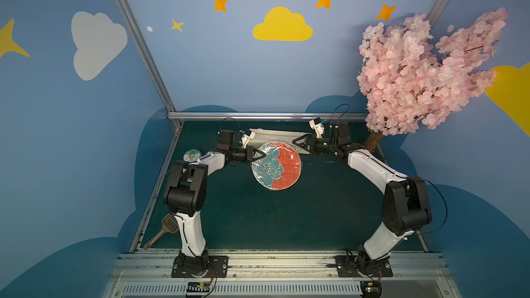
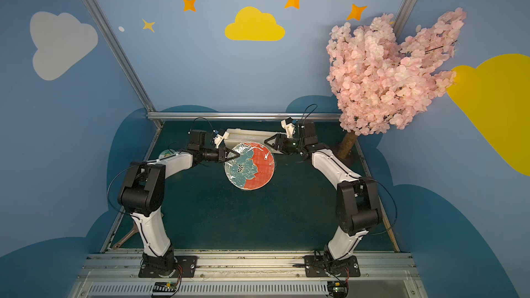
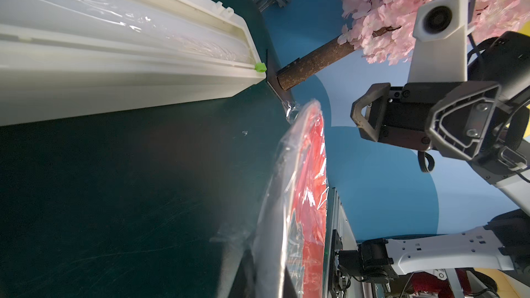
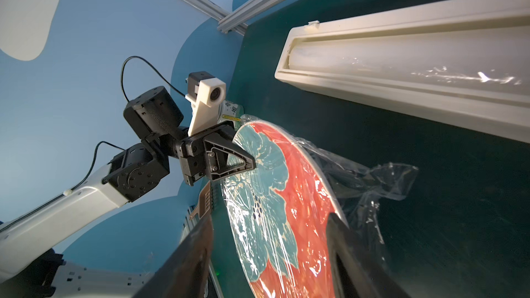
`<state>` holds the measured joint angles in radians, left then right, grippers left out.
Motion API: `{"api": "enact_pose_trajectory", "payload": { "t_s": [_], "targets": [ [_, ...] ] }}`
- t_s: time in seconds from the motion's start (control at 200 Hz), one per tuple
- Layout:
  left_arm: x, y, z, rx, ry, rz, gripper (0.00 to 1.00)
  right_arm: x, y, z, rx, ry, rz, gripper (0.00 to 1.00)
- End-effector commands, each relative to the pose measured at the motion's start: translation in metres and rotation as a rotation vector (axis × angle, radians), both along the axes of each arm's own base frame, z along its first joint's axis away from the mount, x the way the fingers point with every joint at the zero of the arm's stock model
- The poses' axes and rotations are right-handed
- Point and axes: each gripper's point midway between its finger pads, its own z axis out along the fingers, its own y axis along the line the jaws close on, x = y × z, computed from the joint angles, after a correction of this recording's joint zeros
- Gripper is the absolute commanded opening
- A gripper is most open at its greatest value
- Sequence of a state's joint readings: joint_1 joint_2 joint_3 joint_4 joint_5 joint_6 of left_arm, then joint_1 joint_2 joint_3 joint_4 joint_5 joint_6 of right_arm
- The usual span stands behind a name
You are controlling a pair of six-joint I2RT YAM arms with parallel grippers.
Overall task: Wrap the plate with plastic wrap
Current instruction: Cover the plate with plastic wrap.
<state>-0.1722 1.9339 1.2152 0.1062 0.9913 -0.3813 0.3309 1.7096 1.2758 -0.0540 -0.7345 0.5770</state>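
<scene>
Plate [image 1: 282, 167], covered w/ plastic wrap [image 4: 387, 179], is gripped at its left rim by left hand [image 1: 263, 156], jaws narrow, approx. mid-tabletop [image 1: 286, 219], just near of dispenser box [image 1: 275, 134]. Right hand [image 1: 294, 143] is seen wide, empty, just off plate's far-right edge.

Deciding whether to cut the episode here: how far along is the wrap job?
Done: plastic wrap covers the plate and is cut free of the dispenser box. In hand: left gripper is shut on the teal rim, holding the plate tilted; right gripper is open, off it. Left: probably tucking the loose tail under.
</scene>
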Motion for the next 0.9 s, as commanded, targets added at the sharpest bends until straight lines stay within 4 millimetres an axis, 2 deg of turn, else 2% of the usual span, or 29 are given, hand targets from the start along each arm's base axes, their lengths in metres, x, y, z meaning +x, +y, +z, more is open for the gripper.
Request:
{"api": "enact_pose_trajectory", "payload": {
  "t_s": [0.0, 0.335, 0.541, 0.711, 0.896],
  "targets": [
    [-0.010, -0.009, 0.042, -0.089, -0.096, -0.088, 0.03, -0.001, 0.009, 0.001, -0.010, -0.016, 0.048, 0.63],
    [-0.015, -0.010, 0.057, -0.126, -0.113, -0.112, 0.03, 0.002, 0.014, -0.028, -0.052, 0.020, 0.089, 0.63],
    [-0.015, -0.011, 0.065, -0.138, -0.124, -0.115, 0.03, -0.001, 0.019, -0.030, -0.029, 0.034, 0.114, 0.63],
    [-0.017, -0.010, 0.068, -0.139, -0.124, -0.113, 0.03, -0.001, 0.015, -0.030, -0.037, 0.032, 0.104, 0.63],
    [-0.008, -0.010, 0.078, -0.159, -0.143, -0.076, 0.03, -0.012, 0.032, -0.023, 0.053, 0.061, 0.133, 0.62]
  ]
}}
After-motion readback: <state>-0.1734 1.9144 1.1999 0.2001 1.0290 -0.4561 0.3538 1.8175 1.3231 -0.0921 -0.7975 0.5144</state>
